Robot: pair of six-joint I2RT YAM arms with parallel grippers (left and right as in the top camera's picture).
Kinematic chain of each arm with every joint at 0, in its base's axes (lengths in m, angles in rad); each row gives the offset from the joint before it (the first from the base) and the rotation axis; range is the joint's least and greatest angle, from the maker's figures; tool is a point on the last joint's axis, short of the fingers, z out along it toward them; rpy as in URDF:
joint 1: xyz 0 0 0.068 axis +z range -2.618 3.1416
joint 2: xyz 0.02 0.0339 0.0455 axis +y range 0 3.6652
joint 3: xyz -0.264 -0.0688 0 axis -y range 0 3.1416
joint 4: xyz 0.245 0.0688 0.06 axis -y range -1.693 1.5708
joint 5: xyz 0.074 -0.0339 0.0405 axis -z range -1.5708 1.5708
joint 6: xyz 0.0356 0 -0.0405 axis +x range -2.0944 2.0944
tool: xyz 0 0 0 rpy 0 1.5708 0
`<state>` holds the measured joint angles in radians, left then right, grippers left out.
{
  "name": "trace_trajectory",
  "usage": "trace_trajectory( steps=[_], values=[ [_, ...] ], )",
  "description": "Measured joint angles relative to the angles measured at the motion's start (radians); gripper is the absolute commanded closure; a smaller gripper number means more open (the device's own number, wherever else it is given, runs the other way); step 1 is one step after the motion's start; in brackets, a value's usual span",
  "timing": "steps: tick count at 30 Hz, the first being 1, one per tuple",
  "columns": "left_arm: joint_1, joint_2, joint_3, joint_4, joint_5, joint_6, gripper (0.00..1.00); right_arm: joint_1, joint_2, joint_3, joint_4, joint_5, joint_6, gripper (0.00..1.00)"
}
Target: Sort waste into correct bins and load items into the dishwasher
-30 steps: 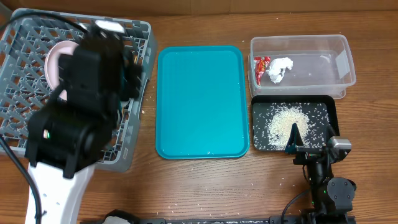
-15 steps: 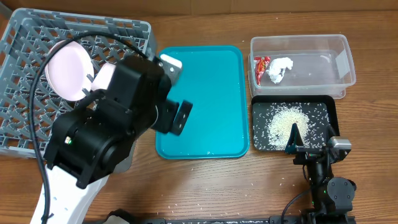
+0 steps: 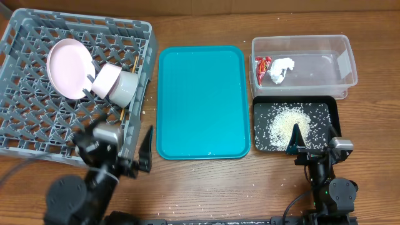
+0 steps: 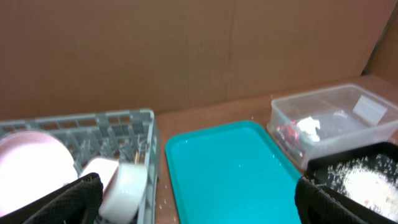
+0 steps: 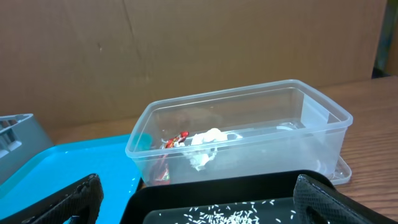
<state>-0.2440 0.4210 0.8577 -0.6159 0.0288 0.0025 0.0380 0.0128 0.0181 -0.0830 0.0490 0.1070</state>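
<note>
The grey dish rack holds the pale pink plate, the smaller pinkish dish, a whitish cup on its side and thin chopsticks. I cannot make out a grey-green bowl. The clear tub holds the red wrapper and white tissue. Rice lies in the black tray. My left gripper is open and empty at the rack's front right corner. My right gripper is open and empty at the black tray's front edge.
The teal serving tray lies between the rack and the bins, with a few stray grains on it. Loose grains dot the wooden table in front. A brown cardboard wall stands behind the table.
My left arm has pulled back from over the rack to its front right corner. The plate, dish and cup are now uncovered. The right arm has not moved.
</note>
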Motion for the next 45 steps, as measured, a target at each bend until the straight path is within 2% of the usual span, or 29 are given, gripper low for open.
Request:
trace_trajectory(
  steps=[3, 6, 8, 12, 15, 17, 45],
  values=[
    [0.011, -0.189, -0.236, 0.131, 0.023, -0.028, 0.0, 0.0, 0.0, 0.0, 0.0, 0.0, 0.0, 0.0],
    [0.011, -0.311, -0.425, 0.273, 0.031, -0.05, 0.0, 0.0, 0.0, 0.0, 0.0, 0.0, 0.0, 0.0],
    [0.011, -0.366, -0.527, 0.309, 0.032, -0.056, 0.0, 0.0, 0.0, 0.0, 0.0, 0.0, 0.0, 0.0],
    [0.013, -0.4, -0.695, 0.414, 0.039, -0.056, 0.0, 0.0, 0.0, 0.0, 0.0, 0.0, 0.0, 0.0],
    [0.016, -0.405, -0.795, 0.563, 0.051, -0.058, 0.0, 0.0, 0.0, 0.0, 0.0, 0.0, 0.0, 0.0],
    [0.016, -0.406, -0.841, 0.553, 0.06, -0.06, 0.0, 0.0, 0.0, 0.0, 0.0, 0.0, 0.0, 0.01],
    [0.016, -0.407, -0.849, 0.549, 0.063, -0.064, 0.0, 0.0, 0.0, 0.0, 0.0, 0.0, 0.0, 0.0]
  ],
)
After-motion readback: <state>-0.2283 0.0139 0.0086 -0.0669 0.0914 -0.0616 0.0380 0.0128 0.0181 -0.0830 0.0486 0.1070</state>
